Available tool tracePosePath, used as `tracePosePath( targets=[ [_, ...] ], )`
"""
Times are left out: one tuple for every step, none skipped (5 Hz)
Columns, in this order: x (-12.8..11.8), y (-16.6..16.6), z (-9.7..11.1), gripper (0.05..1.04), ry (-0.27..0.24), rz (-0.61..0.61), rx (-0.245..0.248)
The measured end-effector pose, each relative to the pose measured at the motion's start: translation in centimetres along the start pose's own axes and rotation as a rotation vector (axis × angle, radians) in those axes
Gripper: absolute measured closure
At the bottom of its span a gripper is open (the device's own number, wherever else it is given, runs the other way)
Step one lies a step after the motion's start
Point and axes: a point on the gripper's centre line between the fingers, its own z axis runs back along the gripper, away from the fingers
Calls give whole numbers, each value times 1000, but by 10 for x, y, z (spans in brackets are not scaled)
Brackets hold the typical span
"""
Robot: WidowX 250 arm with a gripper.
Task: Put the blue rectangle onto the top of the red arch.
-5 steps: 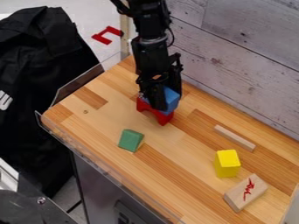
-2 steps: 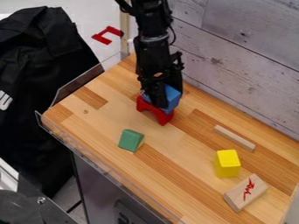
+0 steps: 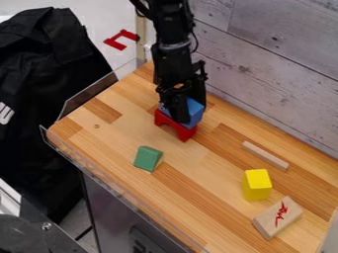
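Blue rectangle [image 3: 196,111] sits on the red arch [image 3: 188,133], toward the upper part of the wooden table [image 3: 99,148], partly masked by the gripper [image 3: 189,113]. Gripper hangs down right at the block; whether it is clamped on it or standing loose around it, I cannot tell. Black arm [image 3: 173,64] drops in from the top edge of the view, upright over the arch. Arch stands on bare wood; the side facing the camera shows its opening. Behind the pair, to the upper right, a strip of tabletop lies between them and the grey plank wall [image 3: 264,59], so the room is narrower on that side. More room toward the camera: open wood runs from the arch down to the green block [image 3: 147,158], which stands apart, fairly near the lower-left edge. That edge carries a clear guard [image 3: 99,179], its panel continuing up along the far left side. To the right, a wide stretch of wood, then a thin wooden stick [image 3: 265,155] lying roughly parallel to the wall. Below the stick, apart from it, yellow block [image 3: 256,185]. Farther down, near the lower-right end, pale wooden block [image 3: 277,217] with a red mark on top. Beyond the left edge, black cloth [image 3: 46,99].
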Motion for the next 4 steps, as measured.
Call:
tracePosePath(
  targets=[
    [3, -4, 0, 455, 11, -15, 15],
    [6, -3, -3, 147, 14, -22, 49],
    [5, -2, -2, 81, 17, -26, 58],
    [4, -1, 1, 84, 17, -30, 54]
  ],
)
